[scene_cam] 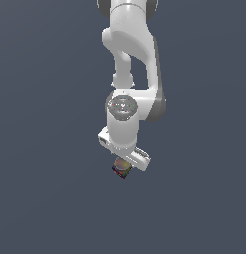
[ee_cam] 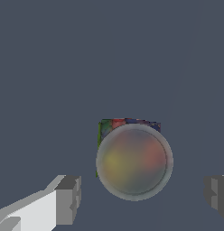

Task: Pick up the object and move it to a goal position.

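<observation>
In the wrist view the pincer (ee_cam: 143,194) stands wide open, 1 finger (ee_cam: 67,200) at the cube's (ee_cam: 132,158) 8 o'clock, the other at 4, both apart from it. Bare desk (ee_cam: 50,67) surrounds the cube; its greyish bowl-like top faces the camera.

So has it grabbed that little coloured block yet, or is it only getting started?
Not grabbed yet. Done: the arm is above the cube, and the open gripper has the cube lined up between its fingers. In hand: the wrist view shows gaps on both sides, so nothing is clamped. Left: closing on it, lifting, and carrying it to the goal, which neither view shows.
</observation>
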{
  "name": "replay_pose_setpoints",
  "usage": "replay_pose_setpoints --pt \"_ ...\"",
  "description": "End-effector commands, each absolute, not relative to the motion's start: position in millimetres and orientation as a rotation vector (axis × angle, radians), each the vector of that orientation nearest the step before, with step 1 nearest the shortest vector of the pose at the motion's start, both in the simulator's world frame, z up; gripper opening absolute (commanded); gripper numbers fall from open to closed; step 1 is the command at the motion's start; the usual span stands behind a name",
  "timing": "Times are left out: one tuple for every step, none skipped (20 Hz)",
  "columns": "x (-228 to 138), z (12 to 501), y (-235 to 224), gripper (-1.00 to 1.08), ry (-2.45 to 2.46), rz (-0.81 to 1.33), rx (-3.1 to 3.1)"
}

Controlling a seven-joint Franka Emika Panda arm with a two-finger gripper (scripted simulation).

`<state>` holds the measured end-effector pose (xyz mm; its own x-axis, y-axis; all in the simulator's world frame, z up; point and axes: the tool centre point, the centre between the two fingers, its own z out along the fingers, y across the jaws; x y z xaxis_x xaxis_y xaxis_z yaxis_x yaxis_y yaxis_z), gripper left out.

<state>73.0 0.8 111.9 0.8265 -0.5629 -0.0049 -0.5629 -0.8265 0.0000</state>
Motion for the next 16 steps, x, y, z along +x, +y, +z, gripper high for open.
replay_pose_setpoints --pt "76 110 -1 1.00 0.972 0.003 -2.987" --pt "77 109 -1 1.00 0.984 0.002 -2.983" --pt "78 109 -1 1.00 0.994 0.001 -2.980" --pt "79 109 -2 1.00 1.002 0.001 -2.977" --pt "79 108 -2 1.00 1.007 0.000 -2.976" --pt "79 108 -2 1.00 1.011 0.000 -2.975" --pt "79 108 -2 1.00 1.012 0.000 -2.974" --pt "79 108 -2 1.00 1.005 0.001 -2.977" --pt "79 108 -2 1.00 1.005 0.001 -2.977" --pt "79 106 -2 1.00 1.005 0.001 -2.977" --pt "79 104 -2 1.00 1.005 0.001 -2.977" --pt "79 101 -2 1.00 1.006 0.001 -2.976" --pt "79 97 -2 1.00 1.006 0.001 -2.976" --pt "79 92 -2 1.00 1.007 0.001 -2.976" --pt "78 87 -2 1.00 1.008 0.001 -2.975" --pt "78 81 -2 1.00 1.009 0.000 -2.975"
